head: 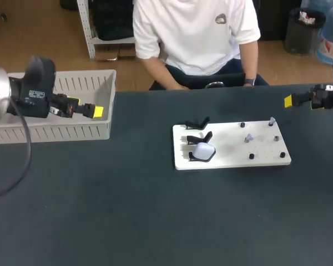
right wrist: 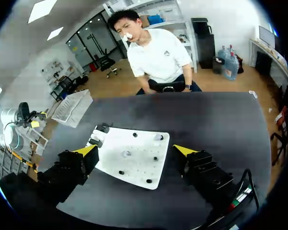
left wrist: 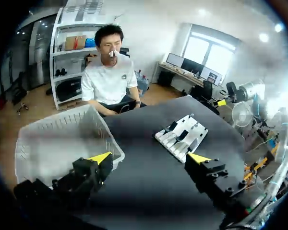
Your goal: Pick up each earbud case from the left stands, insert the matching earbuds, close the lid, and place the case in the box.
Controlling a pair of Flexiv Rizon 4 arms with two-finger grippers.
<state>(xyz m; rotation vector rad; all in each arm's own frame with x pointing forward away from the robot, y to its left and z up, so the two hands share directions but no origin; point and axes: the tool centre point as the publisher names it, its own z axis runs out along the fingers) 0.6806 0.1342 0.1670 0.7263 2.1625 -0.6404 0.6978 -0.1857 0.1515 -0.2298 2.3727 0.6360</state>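
Left gripper, closest to view, has its two yellow-tipped black fingers spread wide with nothing between them. Seen from above, it hangs over the right end of a pale slotted box at the table's far left. Right gripper is likewise spread wide and holds nothing. It hangs over the table's far right corner, well apart from the work. Ahead of it, near the table's middle, lies a white board. One earbud case, white, glossy and rounded like a pebble, sits on the nearest of three black stands lined along the board's left side. Small dark pegs and two pale pieces, too small to identify, dot the board's right half. Everything rests on a dark matte table.
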